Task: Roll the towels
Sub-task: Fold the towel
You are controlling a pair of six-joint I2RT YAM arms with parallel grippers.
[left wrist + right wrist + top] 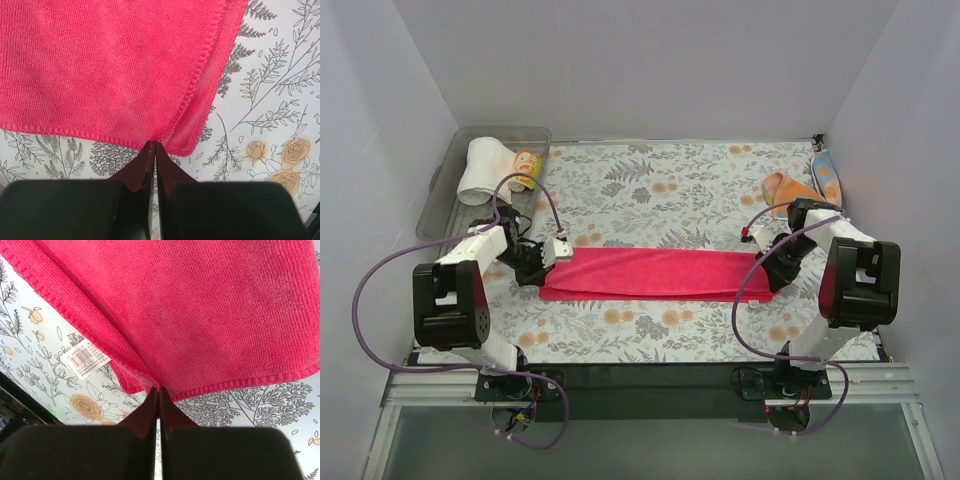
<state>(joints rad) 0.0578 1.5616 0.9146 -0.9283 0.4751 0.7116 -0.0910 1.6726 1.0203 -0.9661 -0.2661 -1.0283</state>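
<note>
top view: magenta towel (655,273) lies flat between left gripper (544,268) and right gripper (767,268). left wrist: jaws pinched tight on its corner hem. right wrist: same deal, clamped on the folded edge, barcode tag (86,358) just left of the tips.

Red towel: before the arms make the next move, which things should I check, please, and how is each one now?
1. Left gripper shut on red towel end: ok.
2. Right gripper shut on the other end: ok.
3. Towel lies flat as a long strip: ok.
4. Folded layers line up at both ends: not ok, an under layer peeks out.
5. Both layers caught in each grip: cannot tell.
6. Orange towel clear of the strip: ok.
</note>
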